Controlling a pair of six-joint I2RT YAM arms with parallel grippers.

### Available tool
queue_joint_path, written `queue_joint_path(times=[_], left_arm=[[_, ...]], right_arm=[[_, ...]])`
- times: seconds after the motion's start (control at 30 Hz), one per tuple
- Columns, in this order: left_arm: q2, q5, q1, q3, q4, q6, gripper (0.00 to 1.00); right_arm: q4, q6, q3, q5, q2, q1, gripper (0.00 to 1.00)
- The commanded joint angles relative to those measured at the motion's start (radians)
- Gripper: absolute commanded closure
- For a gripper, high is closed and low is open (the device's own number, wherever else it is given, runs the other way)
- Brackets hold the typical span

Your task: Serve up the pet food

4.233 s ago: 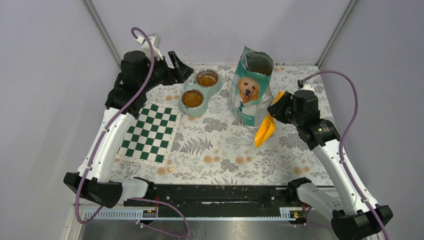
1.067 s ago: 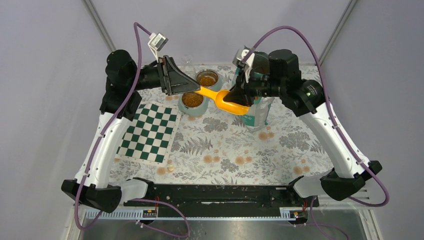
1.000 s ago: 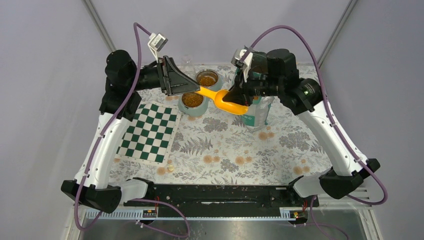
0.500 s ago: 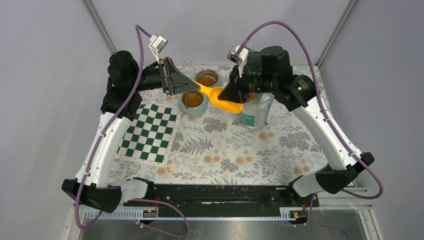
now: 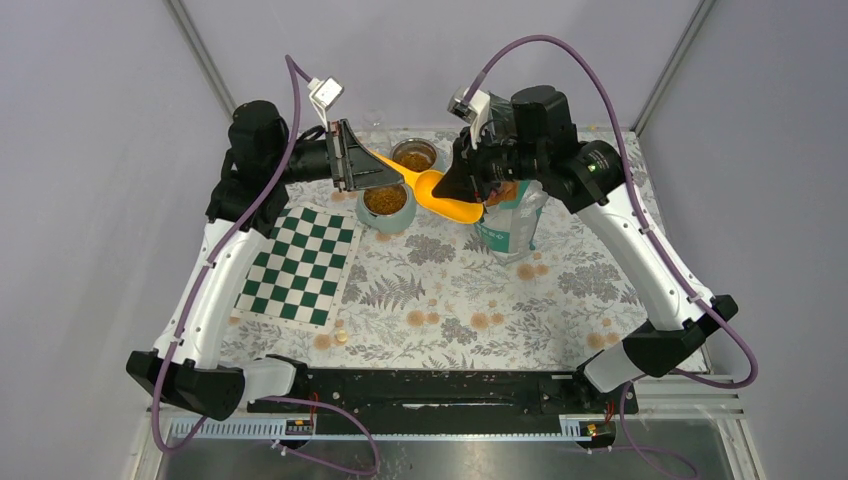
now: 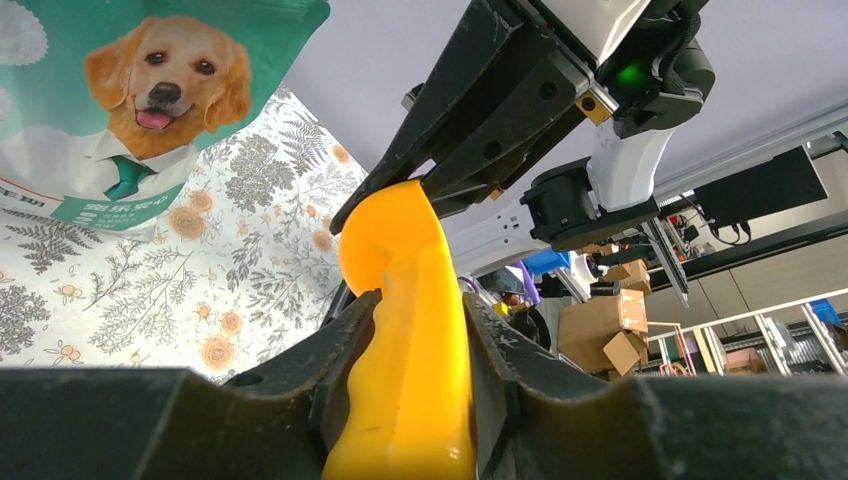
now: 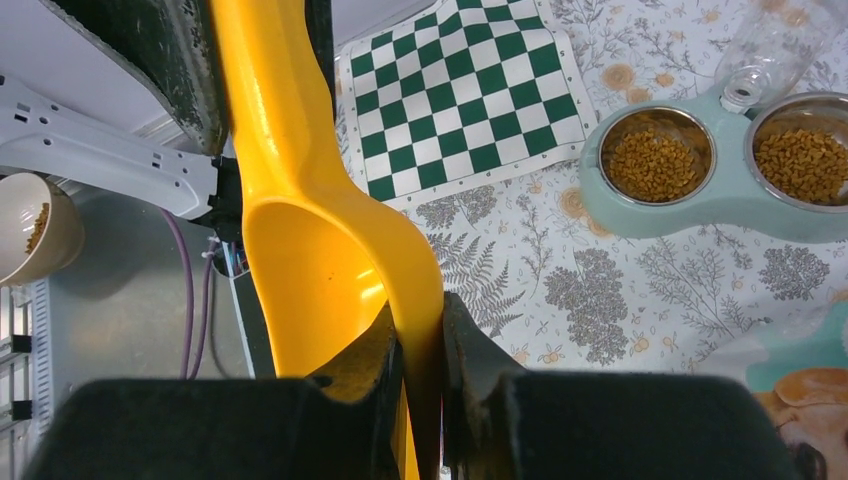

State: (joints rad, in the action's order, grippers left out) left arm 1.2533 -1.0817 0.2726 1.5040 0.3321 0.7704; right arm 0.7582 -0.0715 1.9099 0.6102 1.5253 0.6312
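Top external view, items as found.

1. Orange scoop [image 5: 445, 200]: held in the air at 12 o'clock over the table [image 5: 440, 300], between feeder and pouch, handle pointing to 10 o'clock. Its cup is empty in the right wrist view.
2. Right gripper [image 7: 420, 320]: nearly closed, pinching the thin wall of the scoop's cup. This probably leaves the whole handle free for the other arm.
3. Left gripper [image 6: 415, 310]: part open, fingers [image 6: 340, 350] on both sides of the handle, about to grip it. Judged to be a handover: a grip on the handle suits dipping and tipping.
4. Pet food [image 7: 653, 165]: orange-brown kibble lying in both steel cups of the teal feeder [image 7: 720, 215], at 11 o'clock.
5. Pouch [image 5: 505, 222]: teal and white with a dog print, upright at 1 o'clock, just beside the scoop. Its mouth is hidden by the right arm.
6. Chessboard mat [image 5: 298, 262]: flat at 9 o'clock, well apart from the action.

Risk noted: if the right gripper lets go before the left has a firm hold, the scoop will fall.
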Motion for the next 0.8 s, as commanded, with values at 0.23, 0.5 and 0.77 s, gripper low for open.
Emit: queue_joint_path(times=[0.23,0.5,0.77], left_arm=[[0.005,0.074,0.003,0.064,-0.016,-0.013,0.63],[0.008,0.088,0.004,0.065,-0.018,-0.022,0.97],[-0.004,0.316,0.001,0.121,0.158,-0.176,1.00]], right_arm=[[0.022,0.020,0.050,-0.047,0.007,0.015,1.00],[0.023,0.033,0.043,-0.050,0.007,0.019,1.00],[0.193,-0.060,0.238,-0.354,0.004,-0.002,0.26]])
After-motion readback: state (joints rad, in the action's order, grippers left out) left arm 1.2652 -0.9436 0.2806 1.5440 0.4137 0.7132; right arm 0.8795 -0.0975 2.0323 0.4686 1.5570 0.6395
